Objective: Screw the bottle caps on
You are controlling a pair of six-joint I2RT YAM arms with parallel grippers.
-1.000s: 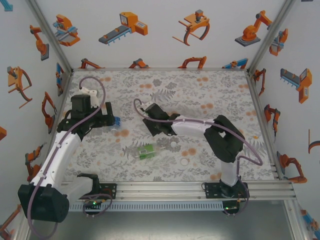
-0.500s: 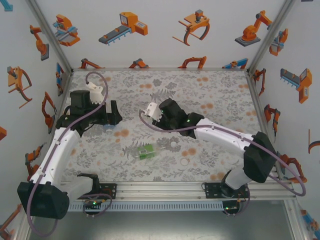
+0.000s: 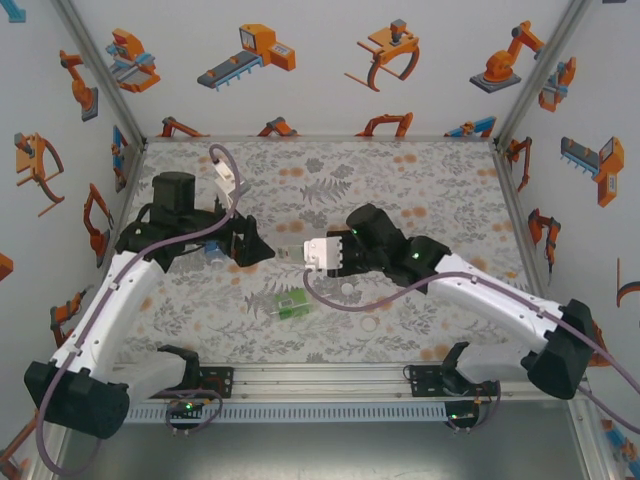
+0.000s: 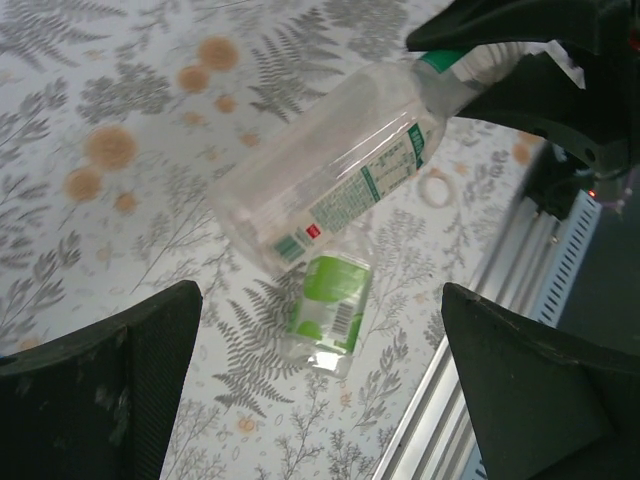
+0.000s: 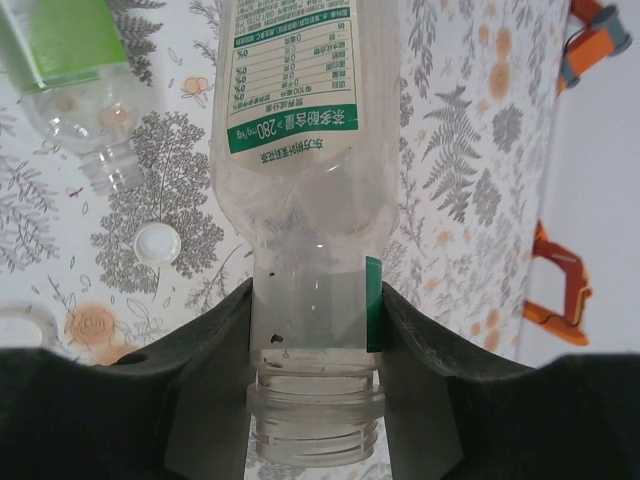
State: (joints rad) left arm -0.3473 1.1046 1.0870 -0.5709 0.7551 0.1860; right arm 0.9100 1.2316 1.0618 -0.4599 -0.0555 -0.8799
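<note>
My right gripper (image 5: pixel 315 310) is shut on the neck of the taller clear bottle with the white label (image 5: pixel 300 150). The bottle is held off the table, its open threaded mouth toward the wrist camera. From above, that bottle (image 3: pixel 287 252) points left at my left gripper (image 3: pixel 258 245), which is open and empty just beside its base. Below lies the green-labelled bottle (image 3: pixel 291 302), uncapped, also under my open left gripper (image 4: pixel 318 300). A white bottle cap (image 3: pixel 348 290) and another (image 3: pixel 369 323) lie on the table. The blue-labelled bottle (image 3: pixel 212 250) sits behind the left arm.
The floral table (image 3: pixel 420 190) is walled in on three sides. An aluminium rail (image 3: pixel 330 375) runs along the near edge, where both arm bases are bolted. A purple cable loops off each arm.
The right arm has stretched out and brought the white-labelled bottle up. The left gripper has swung right, away from the blue-labelled bottle, to meet the held bottle's base.
</note>
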